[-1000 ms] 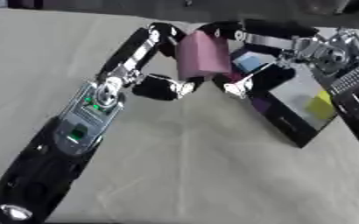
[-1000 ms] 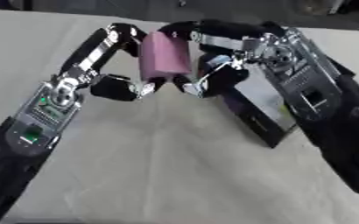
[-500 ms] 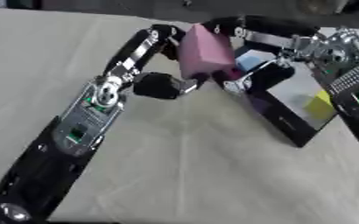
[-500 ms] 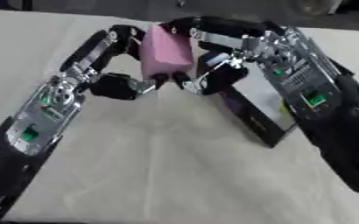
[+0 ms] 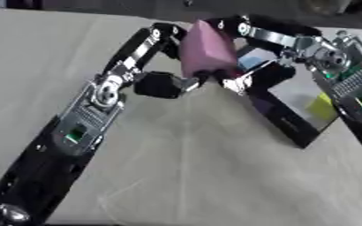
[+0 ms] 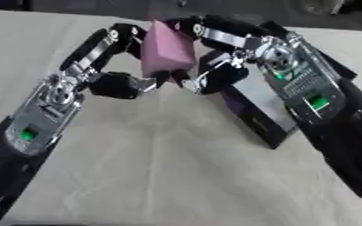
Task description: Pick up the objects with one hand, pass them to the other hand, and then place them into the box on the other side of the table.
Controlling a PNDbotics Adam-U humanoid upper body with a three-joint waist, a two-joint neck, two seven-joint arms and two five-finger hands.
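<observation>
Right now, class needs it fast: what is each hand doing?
Left hand: curled round the pink block, holding it.
Right hand: curled round the same pink block mid-handover, beside the box.

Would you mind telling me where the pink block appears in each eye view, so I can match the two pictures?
Left eye view: pink block top centre, slightly right of middle.
Right eye view: pink block top centre, slightly left of middle.
Shared landmark: the dark box just right of it.
</observation>
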